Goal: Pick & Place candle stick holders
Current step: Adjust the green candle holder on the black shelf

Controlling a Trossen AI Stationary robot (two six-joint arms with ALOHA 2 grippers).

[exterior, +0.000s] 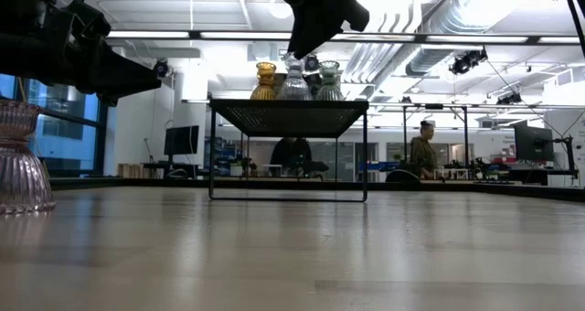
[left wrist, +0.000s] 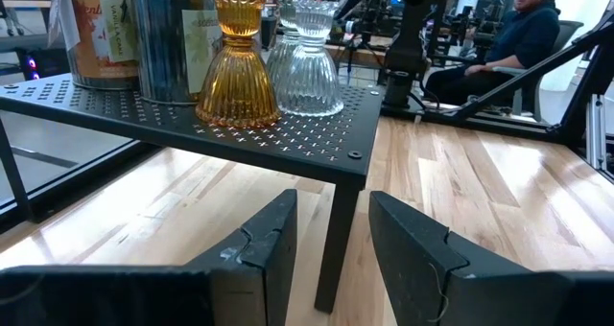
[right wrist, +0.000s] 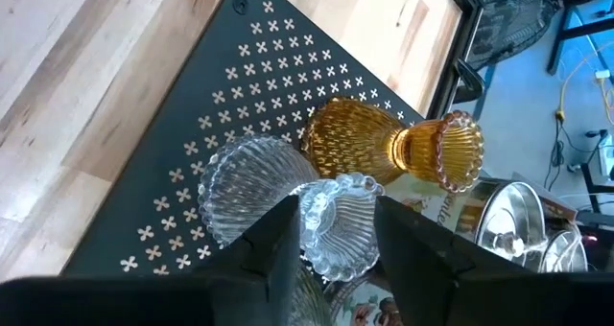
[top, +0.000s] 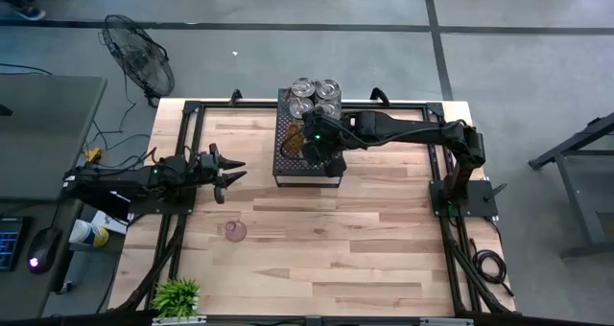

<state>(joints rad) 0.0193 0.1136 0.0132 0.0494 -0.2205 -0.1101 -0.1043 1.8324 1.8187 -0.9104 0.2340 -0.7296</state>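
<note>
A black perforated tray [top: 288, 163] stands on legs at the table's far middle. Near its middle an amber candle stick holder [right wrist: 369, 139] stands upright with two clear ones [right wrist: 251, 184] beside it. My right gripper [right wrist: 336, 232] slants down over them, open, its fingers on either side of the upper cup of one clear holder [right wrist: 338, 221]. A pinkish holder [top: 235, 231] stands alone on the wood at the near left. At the table's left my left gripper [left wrist: 331, 240] is level and open, with nothing between its fingers, and points at the tray. My right gripper has its fingers close beside the clear holder's upper cup [right wrist: 317, 211], slanting down from above. Whether they touch the glass I cannot tell. The holder stands upright with its base on the tray.
Silvery tins [top: 315, 96] fill the tray's far end. A small green plant [top: 177, 295] sits at the near left corner. Black frame rails [top: 182, 153] run along the table's edges. Bare wood lies between the tray and the near edge. A person [exterior: 423, 151] sits beyond the table.
</note>
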